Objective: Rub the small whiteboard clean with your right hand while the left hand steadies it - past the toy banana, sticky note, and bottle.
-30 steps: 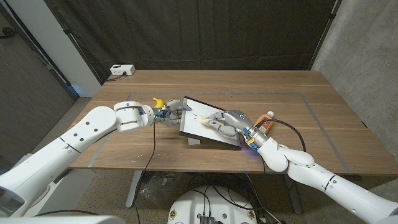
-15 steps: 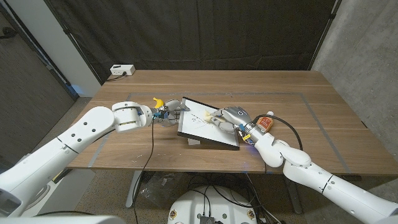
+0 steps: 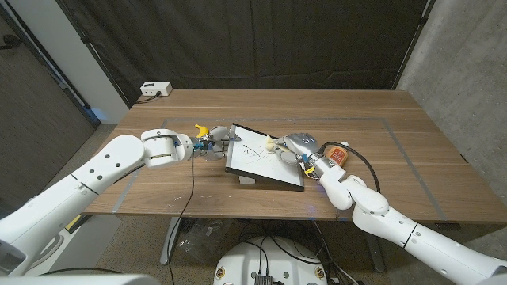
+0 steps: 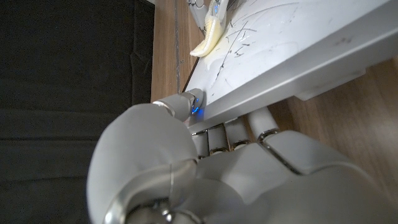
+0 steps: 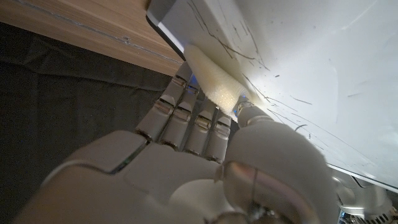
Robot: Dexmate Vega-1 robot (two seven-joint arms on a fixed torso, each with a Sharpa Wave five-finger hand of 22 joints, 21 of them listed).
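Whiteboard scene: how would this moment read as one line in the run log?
left hand grips whiteboard edge | right hand presses pale sponge on board | pen marks remain | toy banana behind left hand

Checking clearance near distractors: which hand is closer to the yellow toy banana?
Left. The left hand grips the white whiteboard's left edge, right beside the yellow toy banana. The right hand rubs a pale sponge near the middle of the board's back edge, well away from it.

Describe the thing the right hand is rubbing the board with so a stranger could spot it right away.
At the middle of the wooden table a small white whiteboard with black scribbles sits tilted. Near the middle of its back edge, the right hand presses a pale yellow foam sponge against it, unlike the bright yellow toy banana left of it.
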